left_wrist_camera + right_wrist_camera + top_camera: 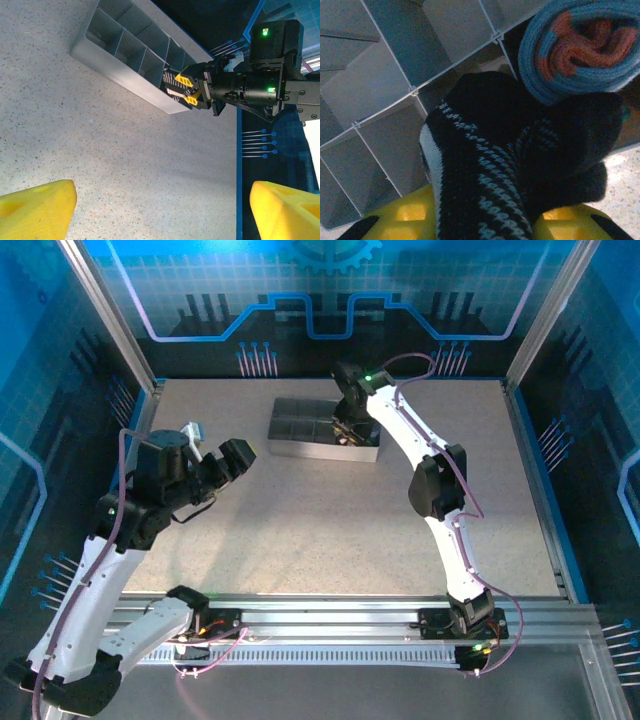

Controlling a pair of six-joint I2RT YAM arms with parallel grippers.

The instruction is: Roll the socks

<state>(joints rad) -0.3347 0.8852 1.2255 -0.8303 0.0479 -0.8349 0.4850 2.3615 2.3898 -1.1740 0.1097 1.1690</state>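
Quick update from the sock job. My right tool (485, 222) is clenched on the bunched-up black-and-white striped fabric sock (485, 160), holding it at the end of the grey metal compartment tray (300, 449). I reckon it's gripped across the bundle like that so the roll doesn't spring open before it's seated in a cell. I can't tell if it's touching the cell floor or hanging just above it.

Right beside it, touching it from what I can see, the grey-blue sock with the orange stripes (575, 45) sits in the neighbouring cell, wound into a tight spiral. The cell walls are probably what's keeping it coiled, which I guess is the whole point of using a tray.

My left tool (218, 448) is released, yellow fingers (37, 207) spread wide with nothing between them. It hangs over the bare speckled table (300, 540), well apart from the tray, likely parked there so it doesn't crowd the right arm.

Head count:
- socks: two, one rolled and in the tray, one in my grip
- trays: one, with several cells (can't count them all)
- tools: two
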